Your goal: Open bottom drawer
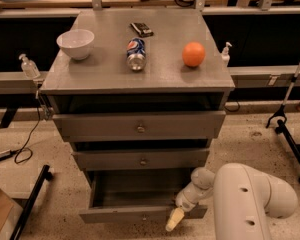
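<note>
The bottom drawer (pixel 115 214) of the grey cabinet is pulled out toward me, its dark inside showing and its thin grey front low in the view with a small knob at the centre. My gripper (pixel 174 220) hangs at the right part of that front panel, pale fingers pointing down and left over its top edge. The white arm (pixel 250 204) comes in from the lower right. Above it sit the mid-sized drawer (pixel 140 160) and the tallest drawer (pixel 139 126), both shut.
The cabinet top (pixel 105 66) carries a white bowl (pixel 75 43), a lying soda can (pixel 136 54), an orange (pixel 193 54) and a small dark object (pixel 141 29). A black stand leg (pixel 32 199) lies on the floor at left, another stand (pixel 290 129) at right.
</note>
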